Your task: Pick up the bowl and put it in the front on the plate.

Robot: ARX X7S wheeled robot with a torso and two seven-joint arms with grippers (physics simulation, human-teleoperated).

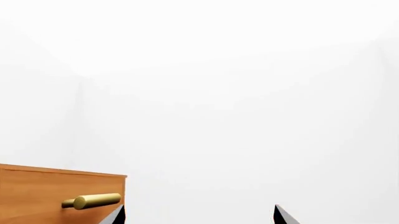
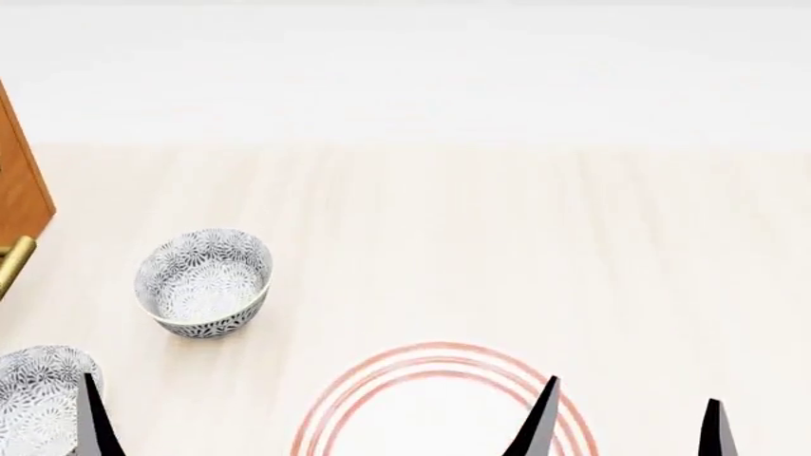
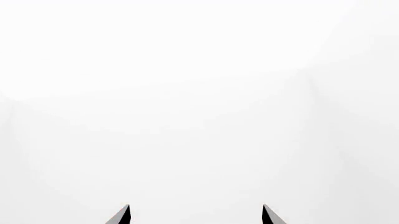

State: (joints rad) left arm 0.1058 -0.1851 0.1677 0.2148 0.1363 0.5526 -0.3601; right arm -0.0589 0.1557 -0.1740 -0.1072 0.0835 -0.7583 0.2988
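On the pale wooden tabletop (image 2: 507,228), seen from the head view, the bowl (image 2: 204,282) stands upright well left of centre, its round mouth facing up and tipped slightly toward the camera so the flowered inside shows; being round, it has no long axis to speak of. A second bowl (image 2: 38,394) of the same pattern sits nearer the robot at the lower left corner, partly cut off by the frame edge. The plate (image 2: 438,366) with its thin red rings lies flat at the bottom centre, near the robot, apart from both bowls and empty. The right tool (image 2: 628,427) shows two dark fingertips spread wide, one of them over the plate's right rim, holding nothing. The left tool (image 1: 199,215) shows its two tips wide apart in the left wrist view, with nothing between them; one tip appears in the head view just beside the second bowl. A wooden cabinet (image 1: 56,191) with a brass handle (image 1: 93,201) stands at the left edge.
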